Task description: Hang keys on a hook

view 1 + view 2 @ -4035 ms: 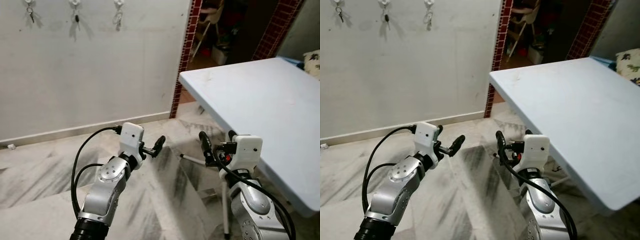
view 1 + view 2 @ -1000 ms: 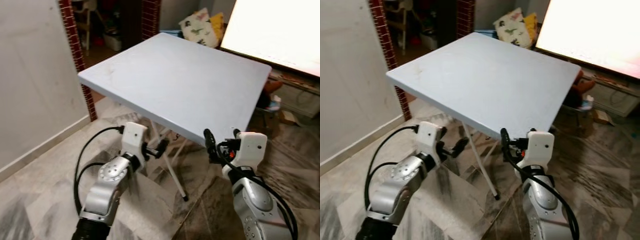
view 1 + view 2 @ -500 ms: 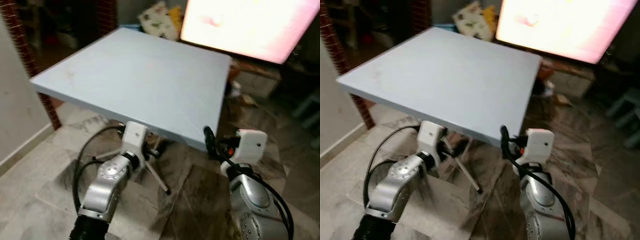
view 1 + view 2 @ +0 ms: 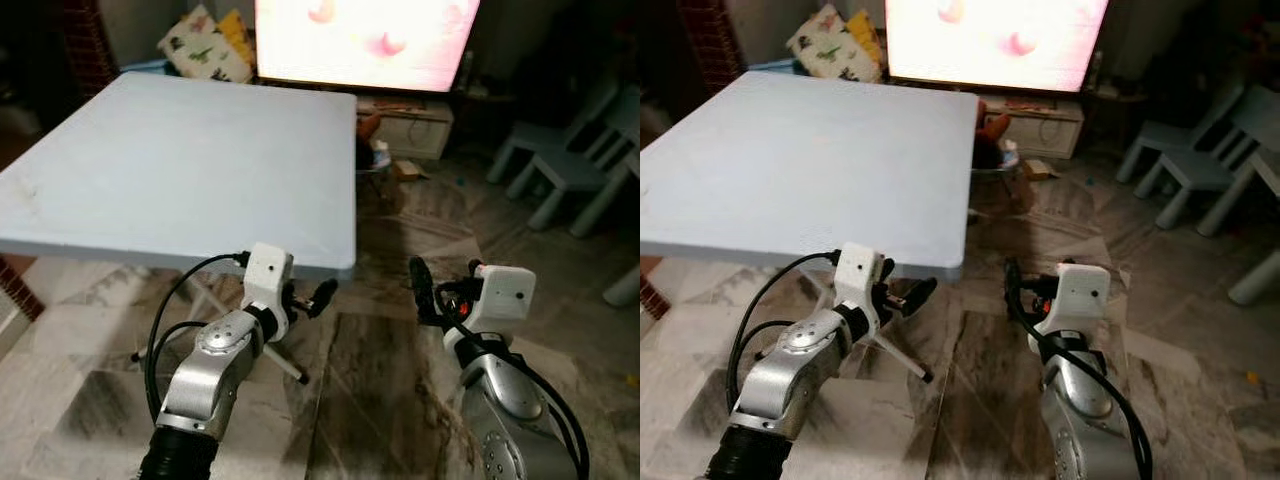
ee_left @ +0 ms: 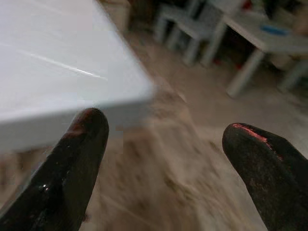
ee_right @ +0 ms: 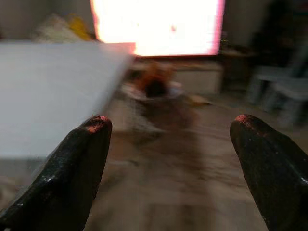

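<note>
Your left hand (image 4: 322, 297) sits just off the near right corner of the pale blue desk (image 4: 180, 160), its two black fingers (image 5: 72, 159) spread wide with nothing between them. Your right hand (image 4: 422, 290) is raised over the marble floor (image 4: 370, 370), off the desk's right edge and apart from it, fingers (image 6: 72, 168) likewise spread wide and holding nothing. I cannot make out the keys or a hook anywhere here, so I cannot tell you where they are. Beyond the desk's far edge a bright screen (image 4: 365, 40) glows on a low stand (image 4: 415, 125), with a patterned cushion (image 4: 205, 45) at the far left corner. Small pale blue chairs (image 4: 560, 170) stand well off to the right. One thin desk leg (image 4: 285, 362) slants down to the floor beside your left arm.
</note>
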`<state>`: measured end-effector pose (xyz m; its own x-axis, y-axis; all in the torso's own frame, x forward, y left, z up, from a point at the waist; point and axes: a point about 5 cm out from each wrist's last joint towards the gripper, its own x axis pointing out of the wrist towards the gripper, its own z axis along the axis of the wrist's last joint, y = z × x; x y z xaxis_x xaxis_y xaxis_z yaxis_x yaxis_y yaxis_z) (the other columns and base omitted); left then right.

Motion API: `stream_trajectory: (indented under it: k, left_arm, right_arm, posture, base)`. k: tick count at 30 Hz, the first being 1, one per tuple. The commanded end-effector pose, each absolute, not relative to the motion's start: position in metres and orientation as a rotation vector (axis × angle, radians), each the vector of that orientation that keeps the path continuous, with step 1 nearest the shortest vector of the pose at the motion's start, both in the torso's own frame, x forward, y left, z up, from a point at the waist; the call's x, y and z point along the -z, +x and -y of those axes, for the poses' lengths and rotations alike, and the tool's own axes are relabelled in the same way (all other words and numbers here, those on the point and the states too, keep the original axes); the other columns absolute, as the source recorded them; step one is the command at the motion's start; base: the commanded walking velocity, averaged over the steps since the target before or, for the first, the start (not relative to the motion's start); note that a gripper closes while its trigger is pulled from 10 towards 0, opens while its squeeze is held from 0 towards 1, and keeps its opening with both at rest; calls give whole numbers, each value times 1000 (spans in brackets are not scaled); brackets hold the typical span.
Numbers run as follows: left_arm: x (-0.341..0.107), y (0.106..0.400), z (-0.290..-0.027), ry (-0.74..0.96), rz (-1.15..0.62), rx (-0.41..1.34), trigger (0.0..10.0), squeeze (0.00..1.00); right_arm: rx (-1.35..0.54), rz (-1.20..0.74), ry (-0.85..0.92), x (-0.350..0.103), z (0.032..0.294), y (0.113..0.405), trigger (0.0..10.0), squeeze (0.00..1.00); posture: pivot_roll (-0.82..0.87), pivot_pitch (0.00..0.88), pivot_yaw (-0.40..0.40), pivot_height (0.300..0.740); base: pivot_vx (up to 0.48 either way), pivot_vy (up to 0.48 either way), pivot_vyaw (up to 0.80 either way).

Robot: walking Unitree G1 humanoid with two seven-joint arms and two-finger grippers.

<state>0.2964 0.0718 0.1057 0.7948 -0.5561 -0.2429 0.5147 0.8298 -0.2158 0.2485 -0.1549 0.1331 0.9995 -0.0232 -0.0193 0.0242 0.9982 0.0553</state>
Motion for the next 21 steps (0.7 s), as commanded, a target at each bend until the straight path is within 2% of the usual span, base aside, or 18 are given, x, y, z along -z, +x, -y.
stream_trajectory:
  k: [1,12,21]
  left_arm:
    - [-108,298,-69,-136,-303,592,10000,0]
    - [-102,299,-68,-88,-319,609,10000,0]
    - [-102,301,-70,-44,-337,650,10000,0]
  right_arm:
    - [46,-4,37,-136,157,251,10000,0]
    - [116,8,89,-133,163,256,10000,0]
    - [152,0,106,-124,163,255,10000,0]
  posture:
    - [59,19,-17,740]
    - [40,15,-4,740]
    - [53,15,39,740]
  base:
    - [0,0,0]
    - [0,0,0]
    - [0,0,-800]
